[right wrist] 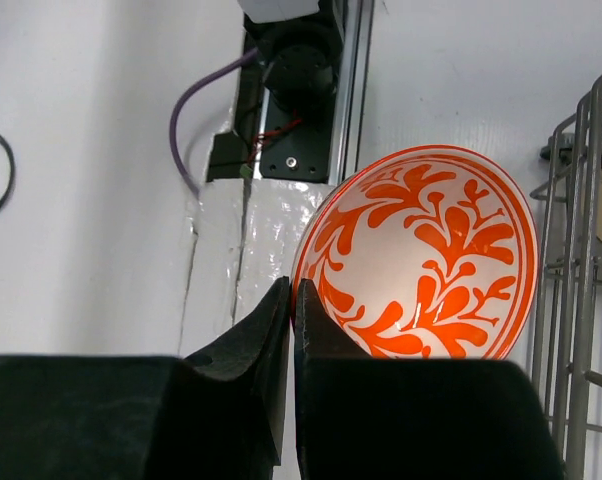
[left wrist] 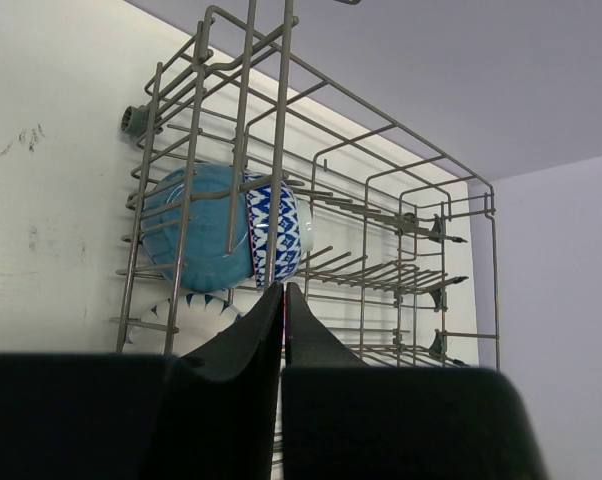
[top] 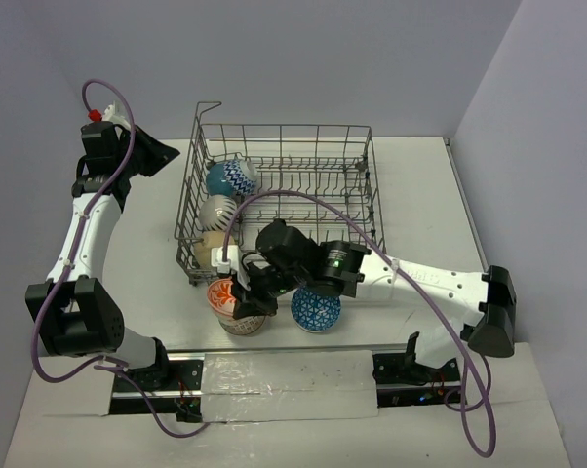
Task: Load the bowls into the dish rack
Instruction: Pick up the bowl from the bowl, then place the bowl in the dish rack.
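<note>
The grey wire dish rack (top: 284,127) stands at the back middle of the table. A teal zigzag bowl (top: 230,177) and a white patterned bowl (top: 218,212) stand on edge in its left end. In front of the rack, my right gripper (top: 243,292) is shut on the rim of an orange-and-white bowl (top: 220,294). The right wrist view shows this orange bowl (right wrist: 431,250) with its rim pinched between the fingers (right wrist: 279,310), the rack (right wrist: 581,250) beside it. My left gripper (top: 165,154) is shut and empty, left of the rack; its view faces the teal bowl (left wrist: 206,230).
A speckled bowl (top: 245,325) sits just below the orange one, and a blue netted bowl (top: 316,310) rests under the right arm. The arms' mounting rail (top: 293,370) runs along the near edge. Walls close in behind and to the right.
</note>
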